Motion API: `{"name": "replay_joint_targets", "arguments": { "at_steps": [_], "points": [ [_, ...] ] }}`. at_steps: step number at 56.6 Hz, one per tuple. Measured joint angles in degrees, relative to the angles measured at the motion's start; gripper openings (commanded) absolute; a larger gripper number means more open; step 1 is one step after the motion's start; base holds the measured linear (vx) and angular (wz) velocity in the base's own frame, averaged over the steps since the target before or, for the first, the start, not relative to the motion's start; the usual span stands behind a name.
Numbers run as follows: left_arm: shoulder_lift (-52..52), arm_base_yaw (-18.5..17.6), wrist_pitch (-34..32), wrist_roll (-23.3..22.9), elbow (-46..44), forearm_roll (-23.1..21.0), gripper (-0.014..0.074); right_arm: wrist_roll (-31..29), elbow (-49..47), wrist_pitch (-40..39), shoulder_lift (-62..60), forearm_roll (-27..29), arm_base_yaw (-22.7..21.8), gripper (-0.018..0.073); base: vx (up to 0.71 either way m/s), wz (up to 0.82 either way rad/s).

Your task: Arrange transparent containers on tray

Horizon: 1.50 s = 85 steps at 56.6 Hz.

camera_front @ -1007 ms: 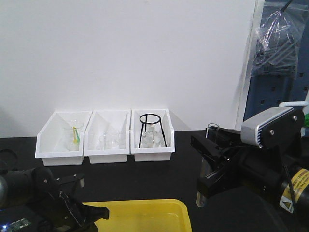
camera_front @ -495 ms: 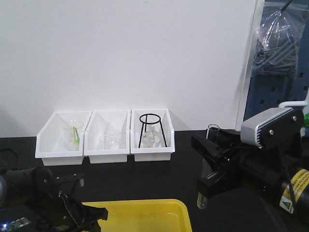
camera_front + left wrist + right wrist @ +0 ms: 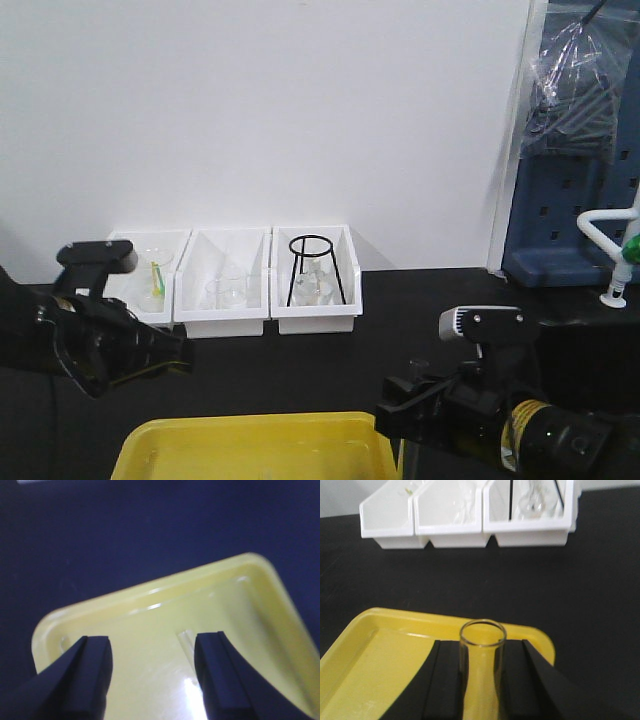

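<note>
Tabletop: is carrying everything.
Tray: is lying near, centre.
White bins: are sitting far, left.
Left pincer: is hanging released over the tray.
Right pincer: is grasping the test tube by the tray's right edge.

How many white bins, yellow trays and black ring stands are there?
white bins: 3
yellow tray: 1
black ring stand: 1
Total: 5
</note>
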Motion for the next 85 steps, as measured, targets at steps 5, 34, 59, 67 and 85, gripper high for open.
{"name": "replay_joint_targets", "arguments": {
  "at_steps": [5, 34, 59, 67, 85],
  "points": [
    [-4.8, 0.0, -1.1, 0.1, 0.0, 0.0, 0.0485, 8.1, -0.1, -6.6, 5.0, -6.7, 0.0, -0.0011, 0.00, 0.00],
    [-8.5, 0.0, 0.3, 0.0, 0.0, -0.1, 0.0485, 19.7, -4.7, -15.5, 19.5, -15.8, 0.0, -0.0011, 0.00, 0.00],
    [-8.5, 0.0, 1.7, 0.0, 0.0, -0.2, 0.0485, 20.0, -8.0, -15.9, 29.1, -9.8, 0.0, -0.0011, 0.00, 0.00],
    [-8.5, 0.0, 1.7, 0.0, 0.0, -0.2, 0.0485, 19.6, -8.0, -15.9, 30.8, -9.3, 0.0, -0.0005, 0.00, 0.00],
    [-8.5, 0.0, 2.1, 0.0, 0.0, -0.2, 0.0485, 17.4, -8.0, -15.9, 30.8, -8.5, 0.0, 0.0165, 0.00, 0.00]
  ]
}}
